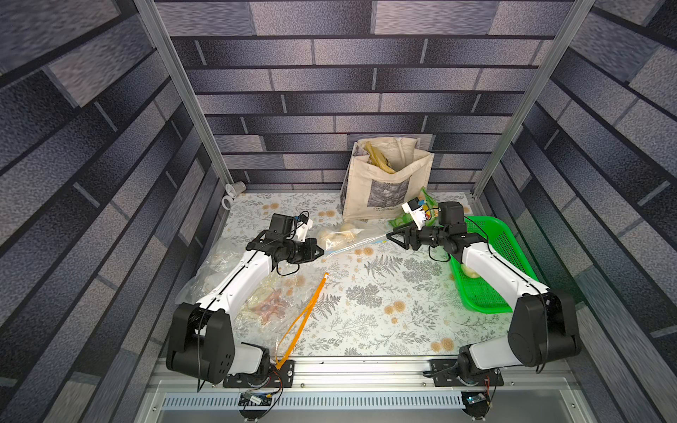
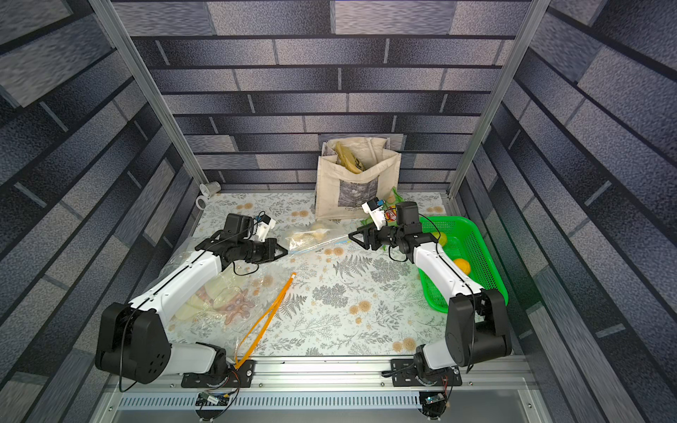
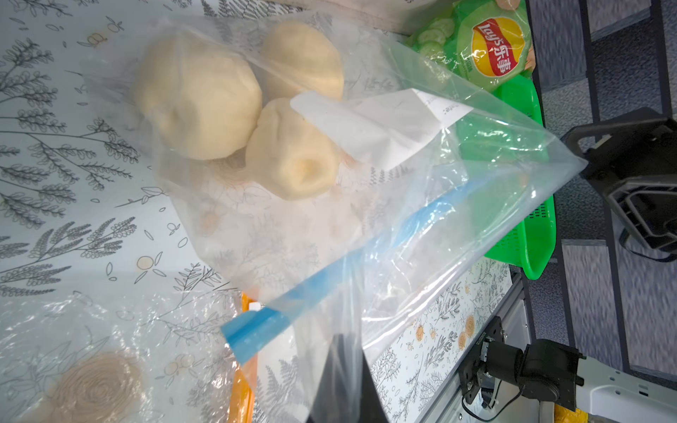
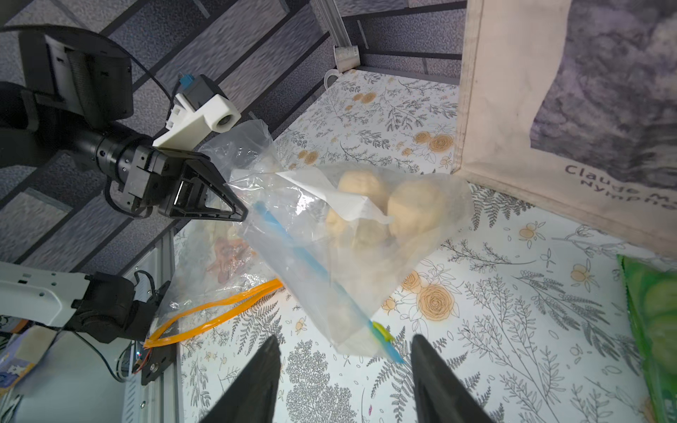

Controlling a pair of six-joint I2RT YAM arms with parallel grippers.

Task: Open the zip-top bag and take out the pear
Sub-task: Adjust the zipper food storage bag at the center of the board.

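Note:
The clear zip-top bag with a blue zip strip is stretched between my two grippers above the floral table. Three pale round buns lie in its far end, beside a white paper slip. My left gripper is shut on the bag's plastic at one end of the zip. My right gripper stands open at the other end. The yellow-green slider hangs just ahead of its fingers, untouched.
A canvas tote stands at the back. A green basket holding yellow fruit lies under my right arm, and a green chips bag is beside it. A second clear bag with an orange zip lies near my left arm.

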